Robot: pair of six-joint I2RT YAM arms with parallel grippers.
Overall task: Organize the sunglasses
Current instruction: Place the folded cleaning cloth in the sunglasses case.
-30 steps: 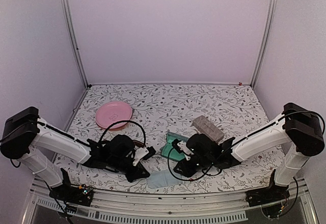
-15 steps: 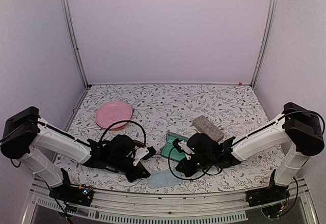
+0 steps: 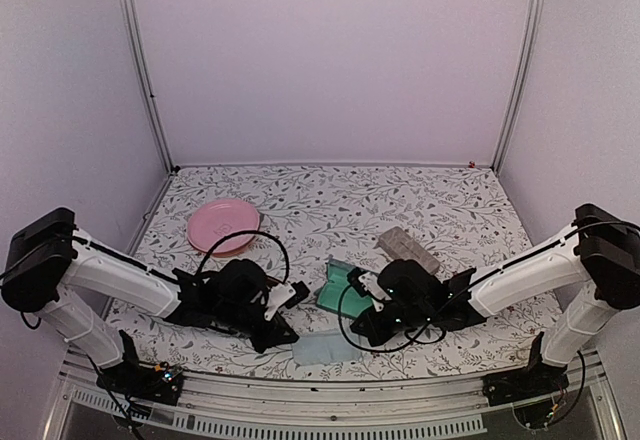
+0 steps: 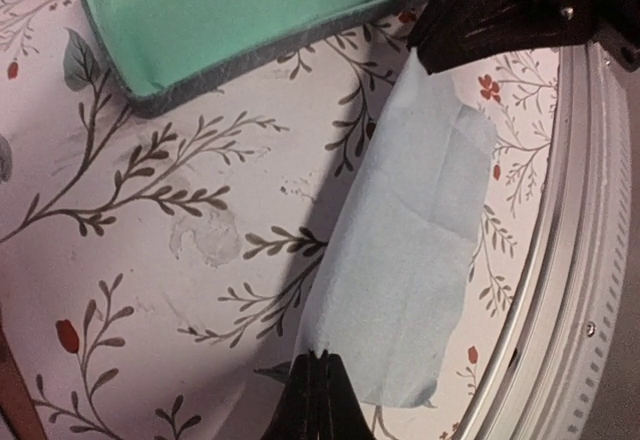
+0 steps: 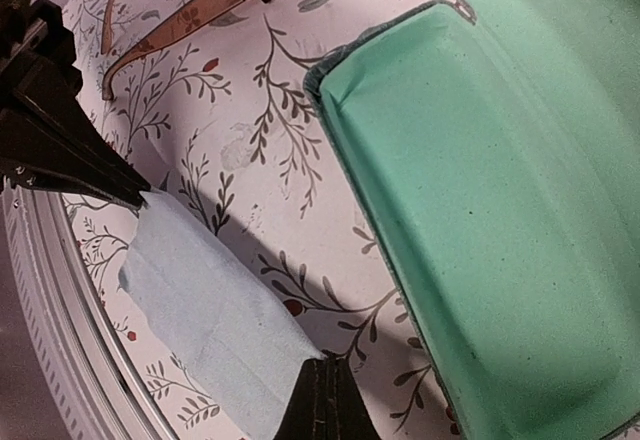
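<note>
The floral table carries all items. The pink plate, at 10 o'clock from the open green-lined case, holds nothing. That case is also empty. The closed grey-brown case, at its 2 o'clock, hides any contents. The pale blue cloth lies at 6 o'clock. The left gripper and the right gripper each clamp 1 end, probably to lift it flat. The brown-lensed sunglasses lie on the table, at 11 o'clock in the right wrist view, outside both cases.

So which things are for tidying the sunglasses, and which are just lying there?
For the job: brown-armed sunglasses; open green-lined glasses case; pale blue square cloth, pinched by left fingers and right fingers; probably the closed grey-brown case.
Just lying about: round pink plate.
</note>
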